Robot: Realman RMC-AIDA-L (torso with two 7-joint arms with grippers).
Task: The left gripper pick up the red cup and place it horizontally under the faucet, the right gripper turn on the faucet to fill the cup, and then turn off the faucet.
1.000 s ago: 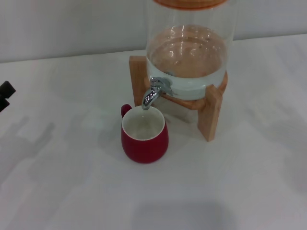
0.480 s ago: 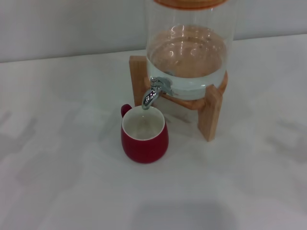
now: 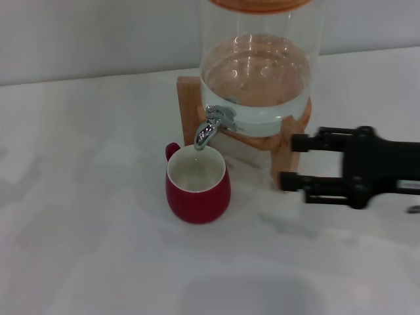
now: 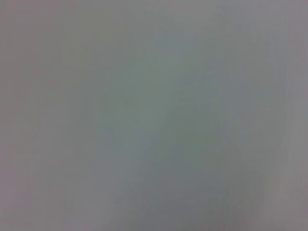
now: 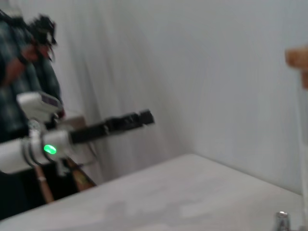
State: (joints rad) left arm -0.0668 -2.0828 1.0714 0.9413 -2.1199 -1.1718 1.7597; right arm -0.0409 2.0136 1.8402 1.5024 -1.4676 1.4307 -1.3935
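Note:
The red cup (image 3: 197, 190) stands upright on the white table with its white inside showing and its handle at the back left. The chrome faucet (image 3: 209, 128) hangs just over the cup's far rim; its top also shows in the right wrist view (image 5: 281, 219). My right gripper (image 3: 289, 161) reaches in from the right beside the wooden stand, open and empty, well to the right of the faucet. My left gripper is out of the head view. It shows far off in the right wrist view (image 5: 144, 117), held in the air off the table's side.
A glass water jar (image 3: 259, 72) sits on a wooden stand (image 3: 189, 108) behind the cup. The white table (image 3: 85, 249) spreads to the left and front. A person (image 5: 24, 72) stands beyond the table in the right wrist view.
The left gripper, at the left edge one second ago, has left the head view. The right gripper has come in from the right to beside the stand. The cup has not moved.

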